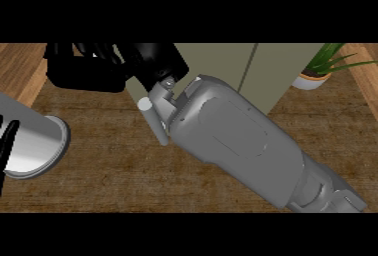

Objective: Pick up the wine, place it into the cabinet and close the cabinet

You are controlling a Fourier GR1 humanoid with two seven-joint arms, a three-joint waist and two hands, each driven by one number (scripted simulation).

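- Right forearm [244, 145] crosses the wooden surface [111, 185] diagonally toward the cabinet [221, 65].
- Left forearm's grey cuff [33, 145] lies left of the cabinet; left robot hand out of view.
- Right robot hand [111, 65], black, at the cabinet's left edge; finger state cannot be determined.
- Wine not identifiable.
- Potted plant [321, 70] right of cabinet.

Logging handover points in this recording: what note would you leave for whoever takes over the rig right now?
Right robot hand: at the left edge of the cabinet front; cannot tell if it is open or shut.
Left robot hand: open, resting at the view's left edge.
Wine: not in sight; the right forearm hides much of the counter.
Done: unclear whether the wine is inside.
Left: confirm that, then check that the cabinet is closed.
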